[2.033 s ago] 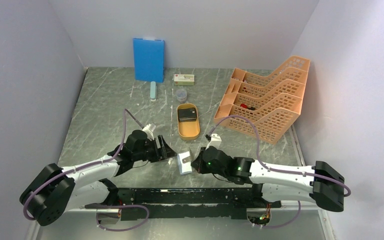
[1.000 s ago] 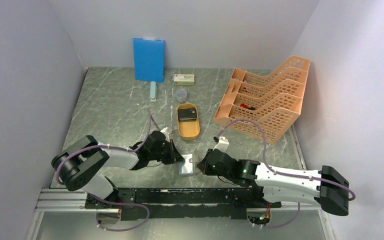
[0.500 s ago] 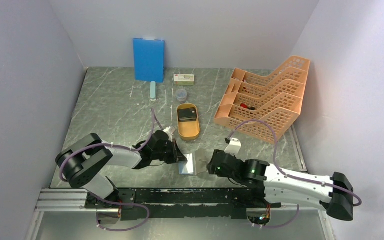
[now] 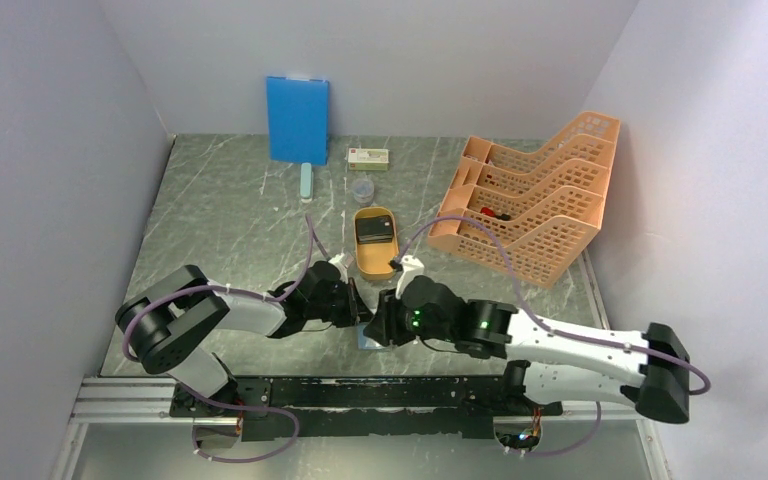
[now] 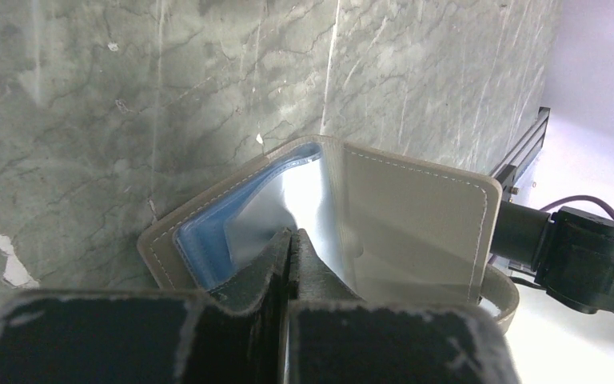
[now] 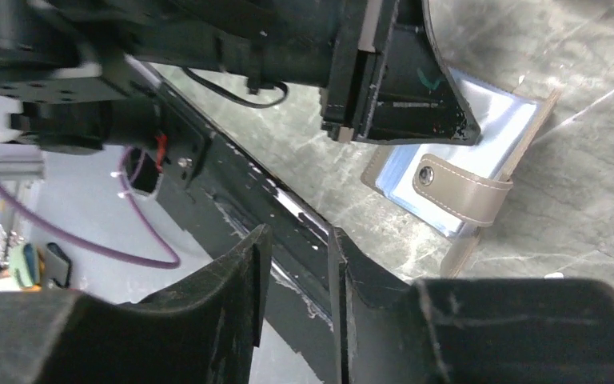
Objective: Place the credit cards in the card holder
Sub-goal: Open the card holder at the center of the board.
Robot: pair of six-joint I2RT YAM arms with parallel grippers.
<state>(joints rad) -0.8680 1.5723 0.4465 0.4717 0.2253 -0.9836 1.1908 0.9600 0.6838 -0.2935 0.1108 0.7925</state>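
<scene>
Close to the near edge of the desk [image 4: 220, 210], between my two arms, the card holder [image 5: 404, 232] lies opened. Its shiny bluish inner faces are up and its snap strap [image 6: 465, 190] is folded over one edge. My left pincer [image 5: 292, 244] is closed tight. It seems to pinch one thin inner leaf of the holder, so I judge that the holder is pinned in place. My right pincer [image 6: 297, 240] hovers just beside the holder on the opposite side, with the jaws a little apart and nothing between them.

The credit cards [image 4: 374, 230] are not at the holder. They sit as a dark stack in the far half of the orange tray [image 4: 378, 265], which stands just beyond both wrists, farther from the arm bases. The long axis of the tray runs away from me, from near to far. How the cards are turned inside it I cannot tell for sure, because they are too small.

As the left arm is busy, the right arm is the free one. I think it must travel forward, over the near rim of the tray, to reach the stack.
</scene>
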